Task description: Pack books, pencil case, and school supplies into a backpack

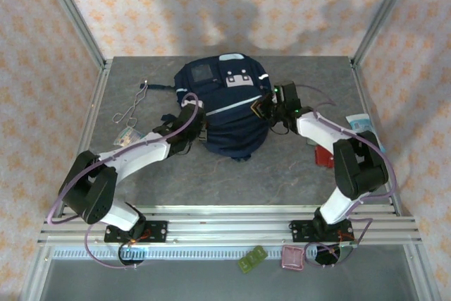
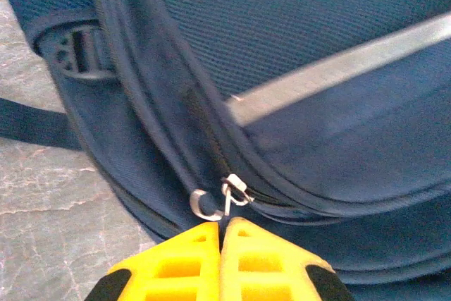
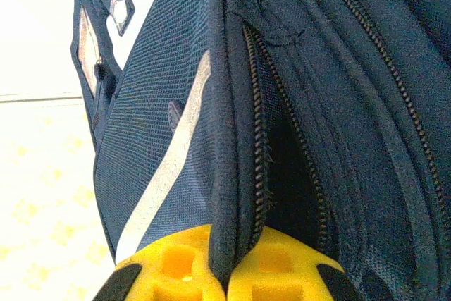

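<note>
The navy backpack [image 1: 225, 114] lies in the middle of the table with its grey patch towards the back. My left gripper [image 1: 193, 122] is at its left side, shut on the metal zipper pull [image 2: 231, 201]; the yellow fingertips [image 2: 201, 241] pinch the end of the tab. My right gripper [image 1: 272, 108] is at the bag's right side, shut on the fabric edge [image 3: 227, 174] beside the open zip teeth [image 3: 259, 139], where a dark gap shows. The books, pencil case and school supplies are out of view.
A metal tool with two finger loops and a pale packet [image 1: 127, 135] lie left of the bag. Another pale packet [image 1: 363, 125] and a red object [image 1: 323, 154] sit by the right arm. A green piece [image 1: 251, 259] and a pink piece [image 1: 292, 257] lie below the front rail.
</note>
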Robot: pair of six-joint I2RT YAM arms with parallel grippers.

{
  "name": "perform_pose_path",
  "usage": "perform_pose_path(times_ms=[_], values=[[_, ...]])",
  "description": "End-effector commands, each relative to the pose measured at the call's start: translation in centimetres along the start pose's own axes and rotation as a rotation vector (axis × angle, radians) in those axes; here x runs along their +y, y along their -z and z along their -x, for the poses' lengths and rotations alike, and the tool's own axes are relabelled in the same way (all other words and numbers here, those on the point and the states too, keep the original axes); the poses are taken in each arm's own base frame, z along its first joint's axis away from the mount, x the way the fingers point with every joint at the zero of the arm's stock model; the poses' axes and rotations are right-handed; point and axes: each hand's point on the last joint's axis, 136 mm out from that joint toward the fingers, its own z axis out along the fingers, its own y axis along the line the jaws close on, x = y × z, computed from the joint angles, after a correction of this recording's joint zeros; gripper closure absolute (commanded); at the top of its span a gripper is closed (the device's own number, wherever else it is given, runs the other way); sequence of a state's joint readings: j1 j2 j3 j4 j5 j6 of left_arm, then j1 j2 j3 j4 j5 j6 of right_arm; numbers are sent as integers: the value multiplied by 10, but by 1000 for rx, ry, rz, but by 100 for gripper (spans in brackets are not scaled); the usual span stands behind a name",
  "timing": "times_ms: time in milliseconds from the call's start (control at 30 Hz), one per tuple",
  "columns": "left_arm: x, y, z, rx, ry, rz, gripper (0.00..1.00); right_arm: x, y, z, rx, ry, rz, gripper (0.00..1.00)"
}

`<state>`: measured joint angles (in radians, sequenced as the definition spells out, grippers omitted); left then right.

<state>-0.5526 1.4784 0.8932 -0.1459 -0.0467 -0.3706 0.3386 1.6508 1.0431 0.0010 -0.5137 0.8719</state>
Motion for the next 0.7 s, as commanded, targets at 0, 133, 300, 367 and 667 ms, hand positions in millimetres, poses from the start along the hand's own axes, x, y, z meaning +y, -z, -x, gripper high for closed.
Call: perform_pose_path(times_ms=[0, 133, 300, 367, 667], values=[[-27, 3, 1, -3, -77, -38, 100, 20, 21, 57, -178, 46, 27, 100], [-94, 8, 5, -13, -141, -179, 100, 25, 28, 84, -230, 38, 27, 100], [-130, -1, 4, -16, -149, -260, 100, 33, 24, 61, -145, 18, 103, 68], [-131, -4, 3, -10, -151, -256, 100, 34, 20, 40, -101, 22, 111, 66], [-116, -15, -6, 10, -174, -176, 100, 14, -4, -22, 23, 13, 87, 87]])
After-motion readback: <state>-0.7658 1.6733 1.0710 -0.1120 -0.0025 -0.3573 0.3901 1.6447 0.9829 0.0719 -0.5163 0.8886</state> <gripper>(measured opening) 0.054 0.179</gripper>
